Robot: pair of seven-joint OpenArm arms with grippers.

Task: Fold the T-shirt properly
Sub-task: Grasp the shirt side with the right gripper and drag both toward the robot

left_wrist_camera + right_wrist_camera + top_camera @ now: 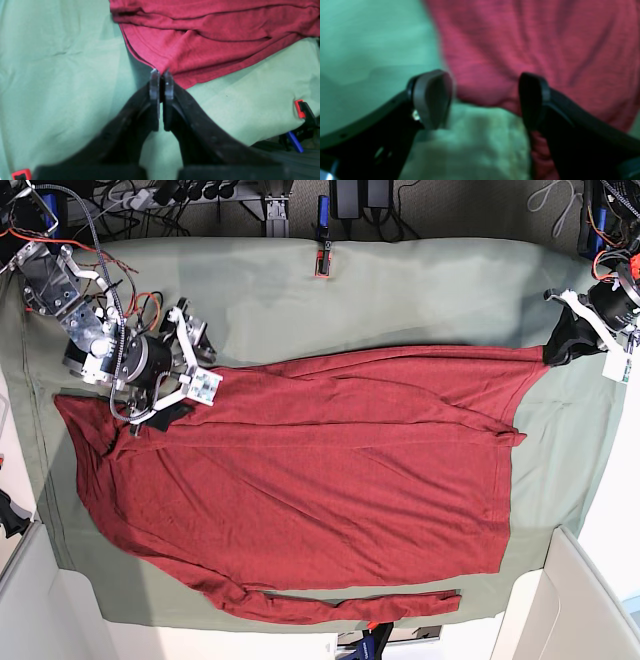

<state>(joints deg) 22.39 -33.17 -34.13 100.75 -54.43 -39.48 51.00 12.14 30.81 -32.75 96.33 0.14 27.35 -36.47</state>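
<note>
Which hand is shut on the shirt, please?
The left hand, pinched on the shirt's corner at the base view's right; the right hand gapes open over the other end.

The shirt [300, 480] spreads across most of the tabletop [420, 290], leaving open green cloth in a wide band along the far edge and a narrower strip at the base view's right. A clamp [323, 258] stands at the middle of that far edge. The right tool [165, 415] occupies the shirt's left end; the left tool [548, 352] blocks its far right corner.
</note>
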